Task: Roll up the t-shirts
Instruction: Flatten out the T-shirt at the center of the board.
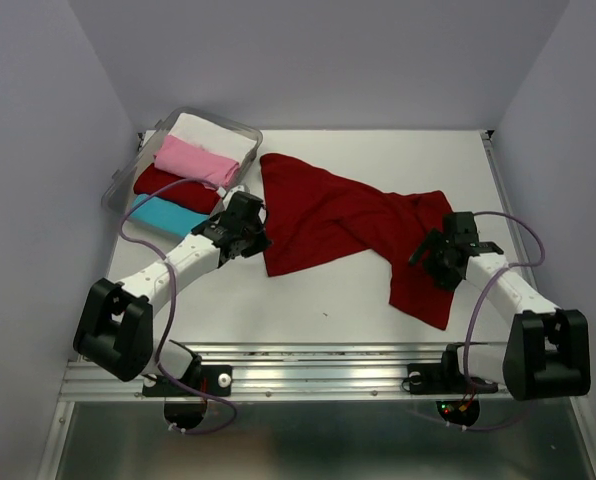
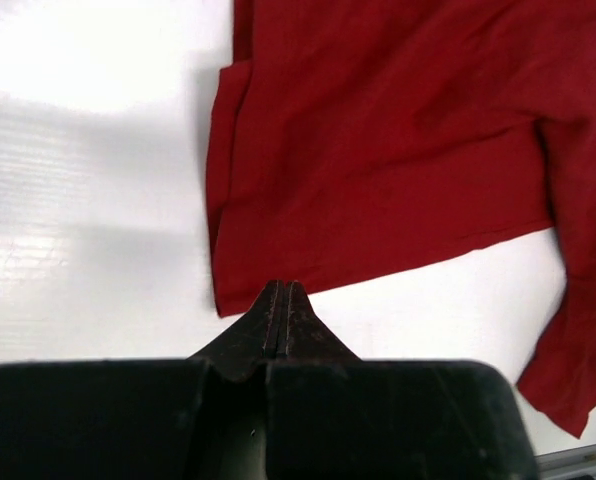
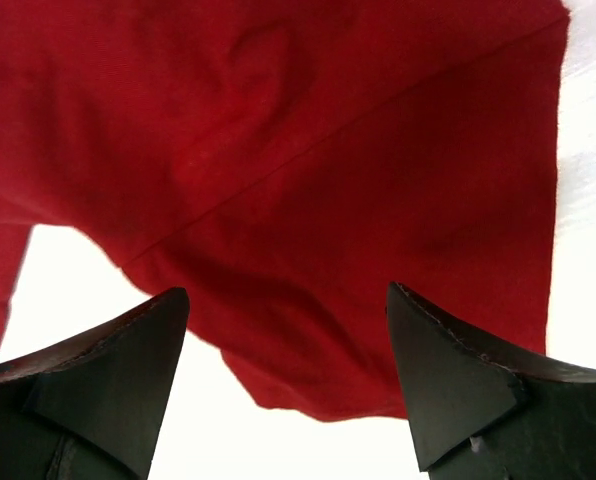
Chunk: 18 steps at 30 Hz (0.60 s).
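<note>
A large dark red t-shirt lies crumpled and spread across the middle of the white table. My left gripper is at the shirt's left hem. In the left wrist view the left gripper is shut, its tips just over the lower hem of the red t-shirt, with no cloth visible between the fingers. My right gripper hovers over the shirt's right part. In the right wrist view the right gripper is open, with the red cloth lying below and between its fingers.
A clear plastic bin at the back left holds folded shirts: white, pink, dark red and cyan. A metal rail runs along the near table edge. Grey walls close in both sides.
</note>
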Tool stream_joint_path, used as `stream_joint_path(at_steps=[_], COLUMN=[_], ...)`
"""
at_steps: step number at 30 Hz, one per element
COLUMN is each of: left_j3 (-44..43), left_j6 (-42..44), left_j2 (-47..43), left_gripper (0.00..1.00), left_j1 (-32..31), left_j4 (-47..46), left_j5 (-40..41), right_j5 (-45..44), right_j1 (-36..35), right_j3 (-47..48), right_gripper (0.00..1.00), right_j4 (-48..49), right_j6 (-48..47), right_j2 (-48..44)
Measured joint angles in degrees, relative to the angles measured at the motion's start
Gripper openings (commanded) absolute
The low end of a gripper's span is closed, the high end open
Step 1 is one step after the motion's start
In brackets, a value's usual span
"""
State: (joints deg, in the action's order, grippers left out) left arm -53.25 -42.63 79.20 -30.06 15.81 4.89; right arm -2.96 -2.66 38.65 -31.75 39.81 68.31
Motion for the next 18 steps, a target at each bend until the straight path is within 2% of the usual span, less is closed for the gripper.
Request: stream_joint_path(at_steps=[7,14,15,16,18], left_j3=[1.1,-2.5,-2.6,-2.6,-2.4], left_j6=[0.6,2.8,3.0,3.0,3.0], left_j2=[0.0,3.5,4.0,4.3,4.5], left_gripper=[0.0,0.02,0.08,0.25,0.44], left_j1=[0.2,0.6,0.6,0.7,0.7], left_j4=[0.0,0.1,-0.1,0.1,0.2], left_j5=[-0.8,-1.6,-1.5,-1.5,-1.4], right_j5=[-0.1,-1.4,-1.8,-2.1,-2.4], right_j1=[0.0,0.0,0.0,0.0,0.0], right_j3=[1.5,8.5,10.0,11.3,12.6], right_gripper=[0.8,0.8,0.8,0.81,0.81], right_j4=[4.3,8.3,8.8,9.5,10.1], right_j6=[-0.6,-0.9,-1.2,-1.5,-1.8], right_j2=[9.2,18.5,20.2,21.4,22.8])
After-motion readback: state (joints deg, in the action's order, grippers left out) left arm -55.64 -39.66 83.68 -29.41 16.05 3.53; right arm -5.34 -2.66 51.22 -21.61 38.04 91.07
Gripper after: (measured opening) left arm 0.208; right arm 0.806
